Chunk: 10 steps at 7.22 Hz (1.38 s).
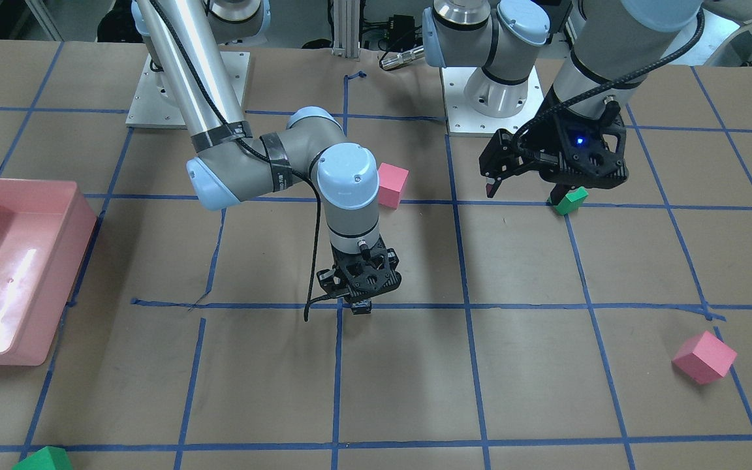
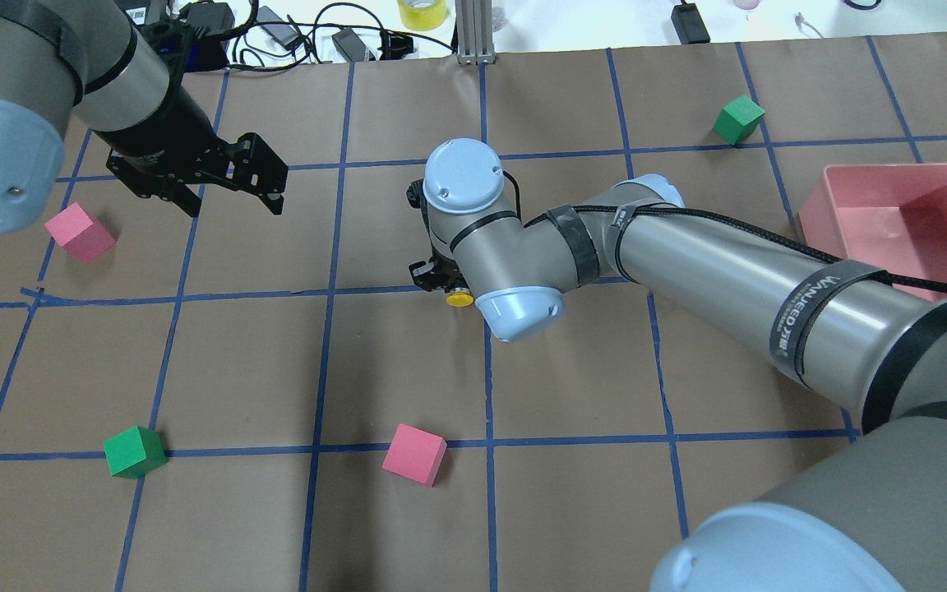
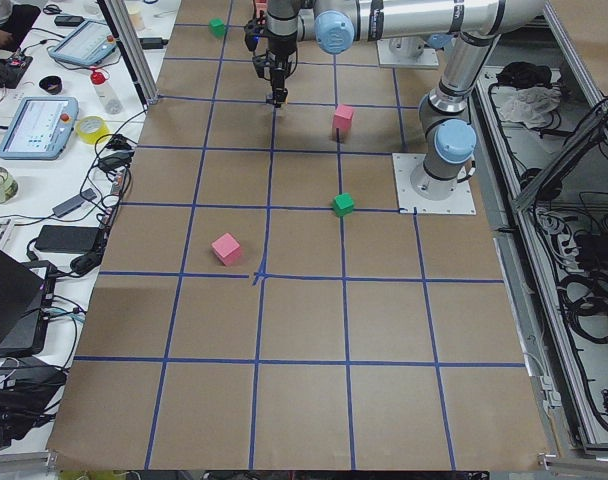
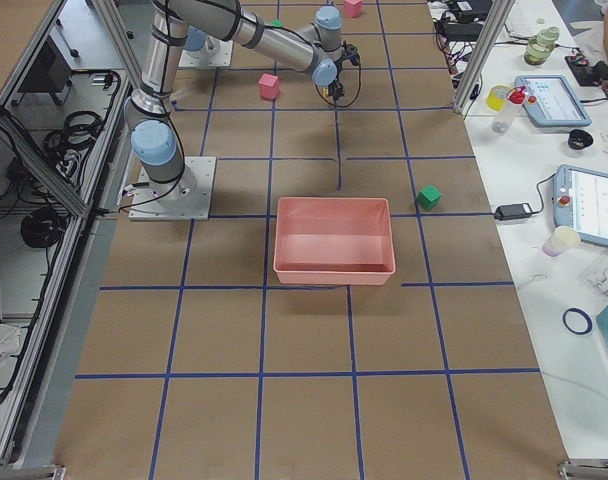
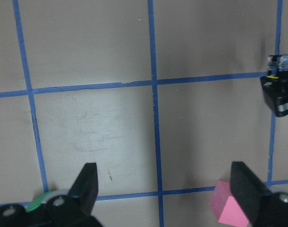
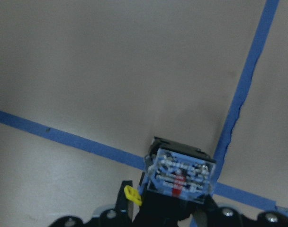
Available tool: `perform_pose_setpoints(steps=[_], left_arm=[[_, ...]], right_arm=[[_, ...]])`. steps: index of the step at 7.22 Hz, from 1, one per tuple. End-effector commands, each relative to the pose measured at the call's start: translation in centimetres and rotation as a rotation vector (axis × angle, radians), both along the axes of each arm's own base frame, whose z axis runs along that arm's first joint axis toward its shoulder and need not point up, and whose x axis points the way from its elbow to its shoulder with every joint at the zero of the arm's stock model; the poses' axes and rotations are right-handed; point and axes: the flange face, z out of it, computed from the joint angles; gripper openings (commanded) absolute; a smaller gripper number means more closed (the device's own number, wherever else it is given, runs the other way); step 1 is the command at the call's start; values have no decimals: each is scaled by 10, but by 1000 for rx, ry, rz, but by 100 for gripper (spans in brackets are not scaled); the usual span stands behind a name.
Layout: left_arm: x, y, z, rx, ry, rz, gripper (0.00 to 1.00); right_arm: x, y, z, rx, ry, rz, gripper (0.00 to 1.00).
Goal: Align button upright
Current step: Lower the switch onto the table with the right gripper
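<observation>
Yellow-capped black push-button (image 6: 179, 177), silvery-blue base, clenched in right end effector (image 1: 360, 301), low over brown counter (image 2: 572, 395); left end effector (image 2: 233, 204) spread, empty. Risk: tilted release, so push-button could topple sideways.

Button (image 6: 180, 176), between the right gripper (image 1: 361, 303) fingers: base block clear bluish-silver with a red mark at centre, body black, cap (image 2: 460, 299) yellow. A small yellow piece shows by one finger; possibly part of the cap, the view being blurred.

Both grippers black, including the left gripper (image 5: 165, 189).

Pink cube (image 5: 227, 209) beside one left finger, green cube (image 5: 37, 201) beside the other.

Table (image 2: 276, 370): brown paper, blue tape grid.

Bin (image 2: 893, 177): pink.
</observation>
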Motion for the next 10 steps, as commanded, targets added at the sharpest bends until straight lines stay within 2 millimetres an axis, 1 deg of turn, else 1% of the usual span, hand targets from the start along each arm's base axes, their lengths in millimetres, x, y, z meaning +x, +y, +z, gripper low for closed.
perform_pose_setpoints(steps=[1, 2, 3, 4, 5, 6, 7, 8, 9, 10], left_arm=[[0, -1, 3, -14, 6, -1, 100], [0, 0, 2, -12, 8, 0, 100], [0, -1, 2, -14, 8, -1, 100], [0, -2, 3, -20, 9, -1, 100], [0, -2, 2, -19, 9, 0, 100], [0, -2, 1, -17, 11, 3, 100], [0, -2, 1, -17, 11, 2, 100], [0, -2, 0, -15, 11, 2, 100], [0, -2, 0, -15, 9, 0, 100], [0, -2, 0, -16, 8, -1, 100]], right_arm=[[0, 0, -7, 6, 10, 27, 0], [-1, 0, -9, -1, 33, 97, 7], [-3, 3, -14, 8, 40, 104, 9], [-7, 9, -23, 22, 58, 101, 13], [-8, 10, -24, 24, 66, 100, 30], [-9, 9, -23, 26, 65, 99, 69], [-9, 9, -21, 22, 67, 97, 94], [-9, 6, -15, 13, 63, 95, 100], [-13, 2, 4, -16, 53, 87, 100], [-25, -4, 36, -60, 37, 64, 100]])
